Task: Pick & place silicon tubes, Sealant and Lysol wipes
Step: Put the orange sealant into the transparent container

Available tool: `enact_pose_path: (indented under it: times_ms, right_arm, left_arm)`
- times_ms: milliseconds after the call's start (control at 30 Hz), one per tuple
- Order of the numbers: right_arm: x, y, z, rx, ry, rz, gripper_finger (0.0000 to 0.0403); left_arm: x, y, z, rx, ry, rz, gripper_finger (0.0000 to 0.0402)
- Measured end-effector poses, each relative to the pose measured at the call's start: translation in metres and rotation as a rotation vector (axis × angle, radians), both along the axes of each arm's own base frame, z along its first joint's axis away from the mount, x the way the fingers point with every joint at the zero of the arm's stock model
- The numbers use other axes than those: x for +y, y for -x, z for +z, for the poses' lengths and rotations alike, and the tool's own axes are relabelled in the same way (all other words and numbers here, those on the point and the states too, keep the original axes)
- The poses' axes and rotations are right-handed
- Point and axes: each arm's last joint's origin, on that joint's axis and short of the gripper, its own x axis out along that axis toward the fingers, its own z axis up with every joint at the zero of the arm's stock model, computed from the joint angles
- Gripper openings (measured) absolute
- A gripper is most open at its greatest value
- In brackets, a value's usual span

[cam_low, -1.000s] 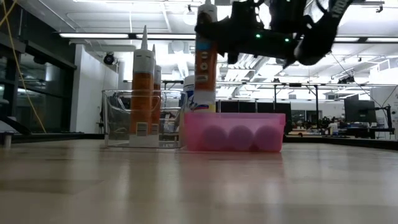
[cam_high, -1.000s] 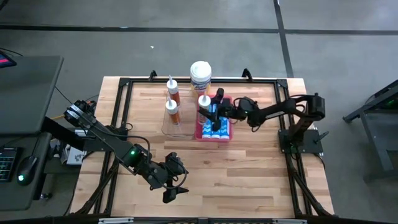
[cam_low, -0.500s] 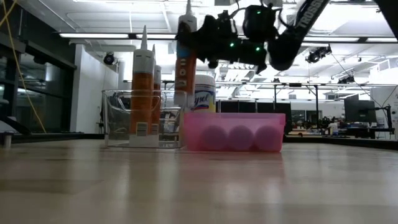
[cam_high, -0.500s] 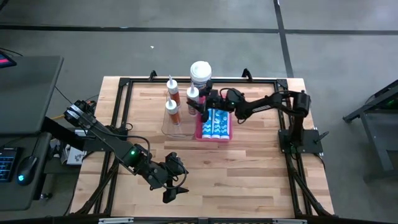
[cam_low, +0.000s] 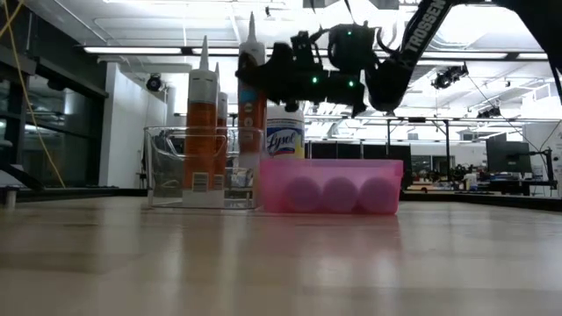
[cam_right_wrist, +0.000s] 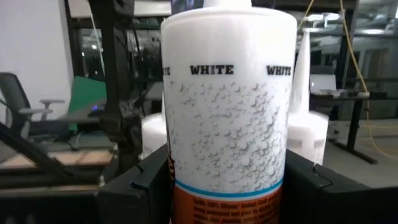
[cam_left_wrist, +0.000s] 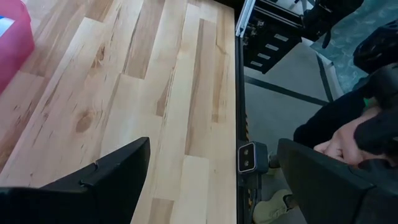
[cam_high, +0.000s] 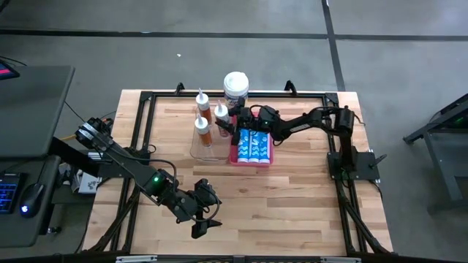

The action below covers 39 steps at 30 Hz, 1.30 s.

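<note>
A: Table (cam_high: pixel 292 183), far edge near the middle: clear bin (cam_high: pixel 207 142) with two cartridges, pink bin (cam_high: pixel 252 159) just beside it. Lysol wipes (cam_high: pixel 235 88) stand upright behind both, untouched.

B: Fat canister; likely light, smooth-sided. Take it round the body below the lid.

A: Right gripper (cam_high: pixel 235 126) clamps a white sealant cartridge (cam_low: pixel 251 105), held upright over the clear bin's edge. Stiff tube, slick label, mid-body hold.

B: Left gripper (cam_high: pixel 199 219) spread, holding nothing, near the table's front edge.

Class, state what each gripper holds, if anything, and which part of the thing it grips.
The right gripper holds an upright sealant cartridge by its body, below the nozzle. The left gripper is open and holds nothing.
</note>
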Motion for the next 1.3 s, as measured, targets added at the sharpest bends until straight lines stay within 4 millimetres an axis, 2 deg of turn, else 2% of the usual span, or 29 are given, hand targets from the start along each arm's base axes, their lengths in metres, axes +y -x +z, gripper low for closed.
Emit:
enact_pose_path:
  times_ms: [600,1067,1300]
  right_arm:
    - [-0.001,-0.007,-0.036,0.064,-0.05,-0.003,0.0198]
    - [-0.004,-0.007,-0.04,0.092,-0.057,-0.008,0.0198]
    - [-0.006,-0.016,-0.052,0.065,-0.083,0.01,0.0198]
  left_arm:
    - [0.0,0.0,0.0,0.0,0.0,0.0,0.0346]
    - [0.0,0.0,0.0,0.0,0.0,0.0,0.0346]
    - [0.0,0.0,0.0,0.0,0.0,0.0,0.0346]
